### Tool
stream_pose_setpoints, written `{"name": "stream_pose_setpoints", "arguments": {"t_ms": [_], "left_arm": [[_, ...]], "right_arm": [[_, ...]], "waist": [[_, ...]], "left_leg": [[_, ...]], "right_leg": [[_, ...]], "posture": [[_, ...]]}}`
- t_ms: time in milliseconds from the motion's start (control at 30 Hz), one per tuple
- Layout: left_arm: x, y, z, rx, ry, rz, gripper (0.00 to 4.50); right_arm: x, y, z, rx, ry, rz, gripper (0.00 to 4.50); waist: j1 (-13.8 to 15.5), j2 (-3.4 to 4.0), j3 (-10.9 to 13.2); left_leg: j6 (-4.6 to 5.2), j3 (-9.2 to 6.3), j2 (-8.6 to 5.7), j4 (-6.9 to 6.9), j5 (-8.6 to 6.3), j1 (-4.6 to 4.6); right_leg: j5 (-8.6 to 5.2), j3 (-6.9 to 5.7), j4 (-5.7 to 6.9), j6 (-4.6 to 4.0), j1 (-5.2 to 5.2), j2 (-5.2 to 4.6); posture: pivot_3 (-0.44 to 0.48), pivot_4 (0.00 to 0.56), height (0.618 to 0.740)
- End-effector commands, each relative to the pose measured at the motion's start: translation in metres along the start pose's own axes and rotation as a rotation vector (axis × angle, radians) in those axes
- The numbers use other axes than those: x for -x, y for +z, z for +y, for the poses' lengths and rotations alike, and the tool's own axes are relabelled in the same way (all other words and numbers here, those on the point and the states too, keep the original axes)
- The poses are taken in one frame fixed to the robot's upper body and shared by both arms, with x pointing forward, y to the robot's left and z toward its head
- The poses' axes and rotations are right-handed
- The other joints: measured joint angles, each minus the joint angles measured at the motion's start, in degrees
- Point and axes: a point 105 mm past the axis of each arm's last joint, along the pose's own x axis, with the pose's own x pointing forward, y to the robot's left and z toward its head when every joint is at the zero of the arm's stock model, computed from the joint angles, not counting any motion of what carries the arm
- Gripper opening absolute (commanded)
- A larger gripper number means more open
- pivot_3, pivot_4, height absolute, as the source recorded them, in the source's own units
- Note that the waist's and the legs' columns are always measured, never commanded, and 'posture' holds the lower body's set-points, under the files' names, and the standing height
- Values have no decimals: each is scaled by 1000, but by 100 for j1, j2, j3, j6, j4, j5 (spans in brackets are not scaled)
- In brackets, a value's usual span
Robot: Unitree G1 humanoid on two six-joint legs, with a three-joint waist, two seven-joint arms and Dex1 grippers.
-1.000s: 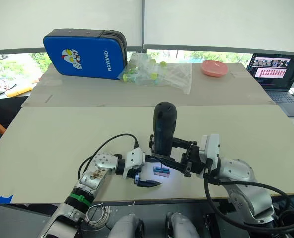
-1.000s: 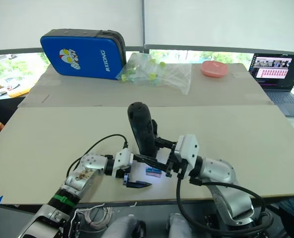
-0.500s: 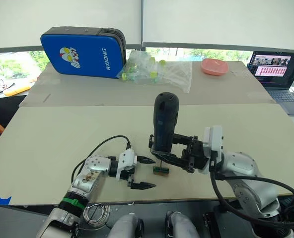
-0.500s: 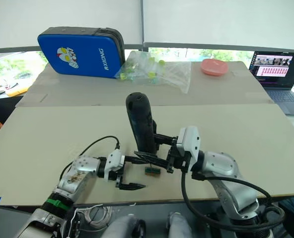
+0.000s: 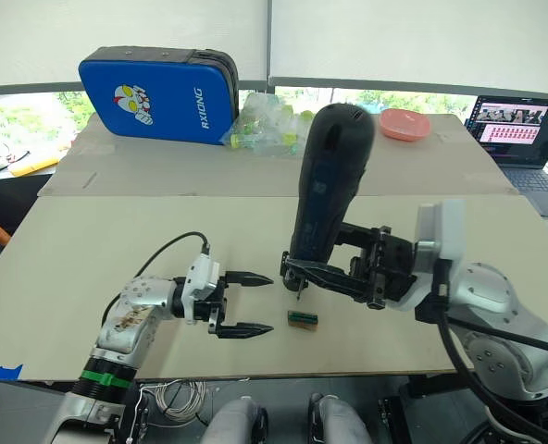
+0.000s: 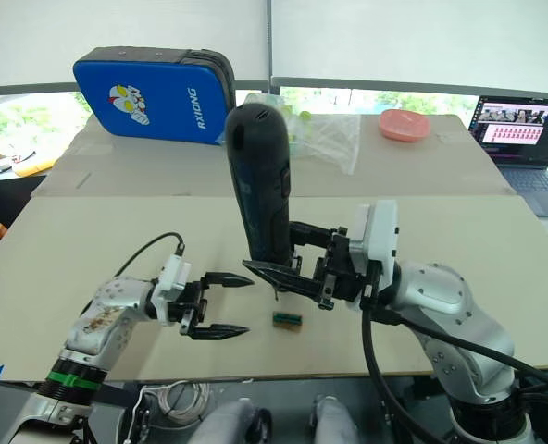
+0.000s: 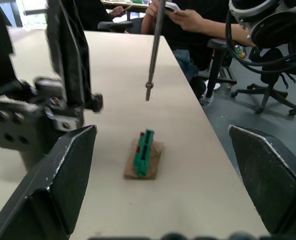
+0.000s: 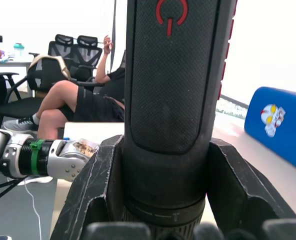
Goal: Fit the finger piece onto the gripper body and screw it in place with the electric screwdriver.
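Observation:
My right gripper [image 5: 299, 270] is shut on the electric screwdriver [image 5: 330, 180], a thick black tool held upright and tilted, its thin metal bit [image 7: 153, 55] hanging above the table. Below the bit tip lies a tiny green-and-brown block [image 5: 302, 319]. My left gripper [image 5: 270, 302] hovers open and empty just left of that block, fingers pointing at it. In the right wrist view the fingers [image 8: 90, 200] clamp both sides of the screwdriver [image 8: 173, 100]. The fingers show at the bottom of that view.
At the back of the beige table [image 5: 117, 250] stand a blue case [image 5: 158, 92], a clear bag of small items [image 5: 288, 129] and a pink bowl [image 5: 404, 125]. A laptop [image 5: 519, 129] sits far right. Seated people [image 7: 188, 20] are beyond the table's edge.
My right gripper has lifted the screwdriver higher, raising the bit off the block. My left gripper has drawn back to the left, away from the block, still open.

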Motion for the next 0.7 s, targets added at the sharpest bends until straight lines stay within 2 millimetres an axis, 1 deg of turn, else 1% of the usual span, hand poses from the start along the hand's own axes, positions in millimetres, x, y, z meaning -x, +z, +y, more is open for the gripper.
{"name": "stream_pose_setpoints", "arguments": {"t_ms": [33, 167, 233, 333, 367, 533, 600, 700], "left_arm": [[8, 22, 3, -44, 4, -36, 4446], [18, 29, 12, -43, 69, -27, 4446], [22, 28, 18, -47, 111, -16, 4446], [24, 24, 34, -69, 213, -33, 4446], [22, 20, 38, -41, 237, -22, 4446], [1, -11, 50, -12, 326, 110, 4446], [-9, -20, 50, 8, 320, 133, 4446], [-23, -28, 47, 20, 296, 140, 4446]], "right_arm": [[1, 28, 3, 56, 7, -65, 1881], [4, 39, 1, 57, -15, -82, 1881], [6, 43, 0, 57, -23, -80, 1881], [8, 47, -1, 60, -34, -68, 1881], [9, 47, -2, 61, -36, -63, 1881], [10, 50, -2, 62, -39, -54, 1881], [9, 50, -2, 64, -39, -53, 1881], [9, 52, -2, 67, -41, -51, 1881]], "waist": [[4, -2, 1], [3, -5, 5], [5, -5, 5], [12, -7, 6], [18, -7, 6], [25, -14, 10], [28, -20, 13], [20, -23, 16]], "left_leg": [[0, 0, 0, 0, 0, 1], [1, 0, -1, 1, 0, 0], [1, 0, -1, 1, 0, 1], [-1, 0, -2, 1, 1, 1], [-1, 0, -2, 1, 1, 2], [1, 2, -4, 1, 1, 0], [2, 1, -4, 2, 0, -3], [4, 1, -4, 2, -1, -9]], "right_leg": [[0, 0, 0, 0, 1, 0], [-1, 0, 0, 1, 3, -1], [-1, 1, 0, 1, 4, -1], [0, 0, -1, 1, 5, 0], [0, -1, 0, 1, 6, 0], [1, 1, -1, 0, 8, -2], [1, 0, -2, 0, 7, -3], [1, 2, -2, 0, 3, -5]], "posture": [[0, 150, 740], [0, 150, 740], [0, 150, 740], [0, 150, 740], [0, 150, 740], [0, 150, 740], [0, 150, 740], [0, 150, 740]]}}
